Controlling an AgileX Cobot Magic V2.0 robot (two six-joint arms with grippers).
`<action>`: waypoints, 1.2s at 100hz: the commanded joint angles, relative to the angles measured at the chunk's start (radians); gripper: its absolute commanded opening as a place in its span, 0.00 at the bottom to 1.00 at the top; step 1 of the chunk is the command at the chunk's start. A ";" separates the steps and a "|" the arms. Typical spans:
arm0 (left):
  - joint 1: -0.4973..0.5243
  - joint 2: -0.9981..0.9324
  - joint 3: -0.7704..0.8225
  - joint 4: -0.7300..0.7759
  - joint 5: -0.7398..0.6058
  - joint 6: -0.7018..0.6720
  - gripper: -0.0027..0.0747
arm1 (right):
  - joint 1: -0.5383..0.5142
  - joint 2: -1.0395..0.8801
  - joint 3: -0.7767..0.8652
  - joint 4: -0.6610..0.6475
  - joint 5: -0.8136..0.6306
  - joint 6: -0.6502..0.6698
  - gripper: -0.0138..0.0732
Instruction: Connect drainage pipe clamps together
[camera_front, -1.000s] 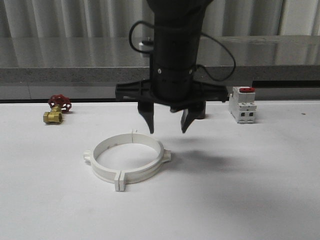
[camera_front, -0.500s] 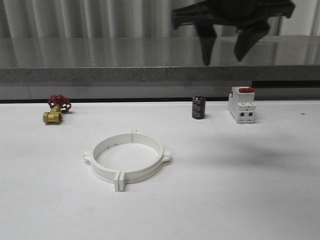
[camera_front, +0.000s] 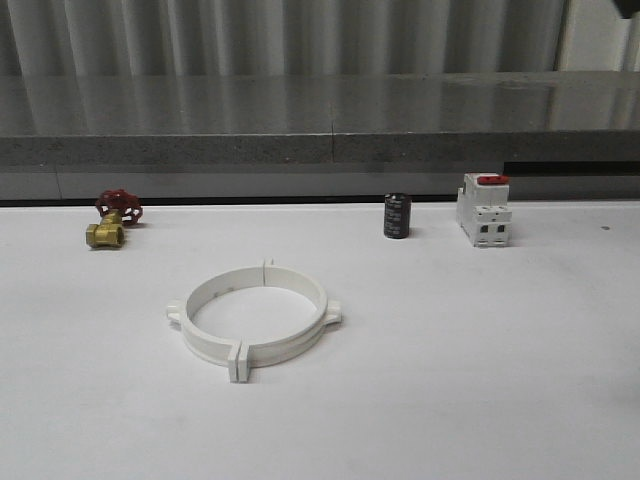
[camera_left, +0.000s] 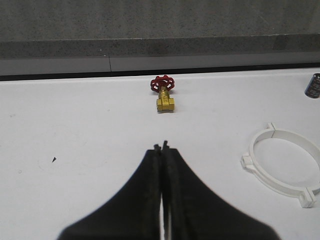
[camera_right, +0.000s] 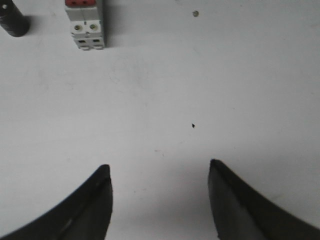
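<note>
Two white drainage pipe clamps (camera_front: 255, 320), each a half-ring, lie flat near the middle of the white table (camera_front: 480, 380). They are joined into one wide ring, their flat end flanges meeting at the near and far sides and a small tab sticking out at each side. Nothing lies inside the ring. Along the table's far edge stand one brass valve (camera_front: 113, 219) with a red handwheel, one small black cylinder (camera_front: 397, 216) and one white breaker (camera_front: 484, 210) with a red top. The left gripper (camera_left: 162, 148) has its fingers pressed together, holding nothing. The right gripper (camera_right: 160, 172) is spread wide, empty, over bare table.
</note>
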 joint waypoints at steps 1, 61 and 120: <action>0.004 0.003 -0.029 0.010 -0.073 0.001 0.01 | -0.010 -0.113 0.044 -0.037 -0.048 -0.013 0.66; 0.004 0.003 -0.029 0.010 -0.073 0.001 0.01 | -0.009 -0.639 0.315 -0.035 0.102 -0.013 0.56; 0.004 0.003 -0.029 0.010 -0.073 0.001 0.01 | -0.009 -0.688 0.317 -0.055 0.100 -0.013 0.08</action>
